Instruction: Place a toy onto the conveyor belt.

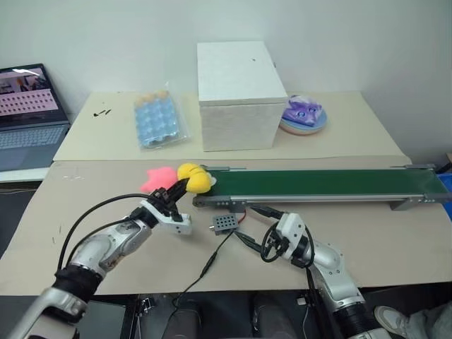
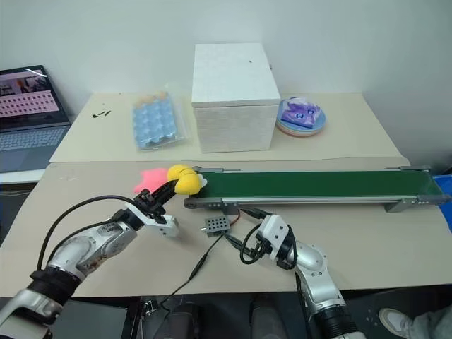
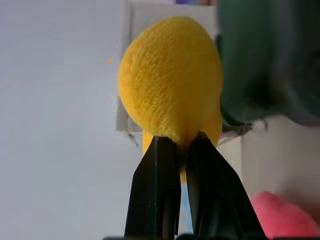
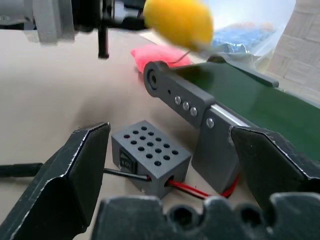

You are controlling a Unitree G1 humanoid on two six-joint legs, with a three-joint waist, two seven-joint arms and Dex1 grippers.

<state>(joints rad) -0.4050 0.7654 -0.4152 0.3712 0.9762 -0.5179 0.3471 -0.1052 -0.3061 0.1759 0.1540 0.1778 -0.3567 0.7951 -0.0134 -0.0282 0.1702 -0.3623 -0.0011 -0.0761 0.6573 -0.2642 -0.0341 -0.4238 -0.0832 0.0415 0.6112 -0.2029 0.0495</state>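
Observation:
My left gripper (image 1: 179, 188) is shut on the yellow plush toy (image 1: 195, 177), pinching its near end between the black fingers (image 3: 160, 170). It holds the toy just above the left end of the dark green conveyor belt (image 1: 325, 183). The toy (image 3: 170, 80) is off the table, with the belt's end beside it. My right gripper (image 4: 170, 134) stands open low over the table in front of the belt's left end, with nothing between its fingers. The toy (image 4: 178, 22) shows beyond it, over the belt's roller end.
A pink plush (image 1: 157, 178) lies just left of the toy. A grey switch box (image 1: 223, 224) with cables sits before the belt. At the back stand a white box (image 1: 235, 95), a bag of blue items (image 1: 157, 119), a purple plastic packet on a plate (image 1: 304, 111) and a laptop (image 1: 28, 113).

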